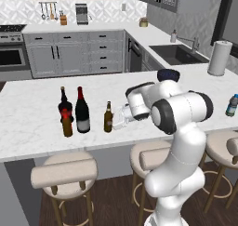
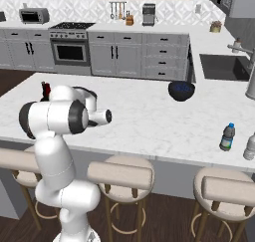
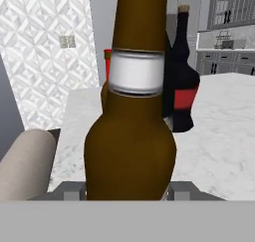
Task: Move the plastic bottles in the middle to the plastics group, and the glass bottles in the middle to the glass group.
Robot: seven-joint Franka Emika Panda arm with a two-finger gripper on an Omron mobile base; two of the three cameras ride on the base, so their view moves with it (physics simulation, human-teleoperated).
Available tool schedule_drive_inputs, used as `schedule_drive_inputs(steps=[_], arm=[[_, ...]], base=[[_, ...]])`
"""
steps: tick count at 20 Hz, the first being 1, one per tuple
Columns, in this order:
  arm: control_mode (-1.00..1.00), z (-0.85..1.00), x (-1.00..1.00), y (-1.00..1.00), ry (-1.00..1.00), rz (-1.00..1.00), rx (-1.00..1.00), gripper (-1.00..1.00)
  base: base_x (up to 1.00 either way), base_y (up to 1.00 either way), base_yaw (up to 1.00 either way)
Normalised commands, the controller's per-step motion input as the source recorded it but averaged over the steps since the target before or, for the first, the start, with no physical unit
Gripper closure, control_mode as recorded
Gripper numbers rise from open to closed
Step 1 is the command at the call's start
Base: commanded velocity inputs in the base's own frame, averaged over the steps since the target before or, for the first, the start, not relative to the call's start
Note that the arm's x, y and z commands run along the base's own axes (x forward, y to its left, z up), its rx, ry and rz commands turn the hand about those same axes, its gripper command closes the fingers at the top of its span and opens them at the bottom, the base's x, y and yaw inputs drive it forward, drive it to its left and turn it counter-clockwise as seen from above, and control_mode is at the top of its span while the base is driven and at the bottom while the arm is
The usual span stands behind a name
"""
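beer bottle [image 1: 108, 117], the slim olive-brown one, is pinched in your gripper [image 1: 117, 119] right now; in the hand view it [image 3: 130, 131] sits upright between the fingers, close up. it stands on the counter [image 1: 32, 127] near the front edge, just right of the tall black wine bottle [image 1: 82, 111] with the red foil top. left of that you've got the dark bottle with the red label [image 1: 63, 104] and the stubby amber bottle [image 1: 67, 123] in front of it, all bunched close together. the small bluish plastic bottle [image 1: 231, 105] is well apart, way over at the counter's right end.
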Motion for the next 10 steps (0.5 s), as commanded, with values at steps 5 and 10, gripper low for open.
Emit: schedule_drive_inputs(steps=[5, 10], arm=[[-1.0, -0.14, 0.05, 0.27, 0.0, 0.0, 0.0, 1.0], [-1.0, -0.18, 0.01, 0.11, -0.02, 0.0, 0.0, 1.0]], base=[[0.0, 0.0, 0.0], [0.0, 0.0, 0.0]])
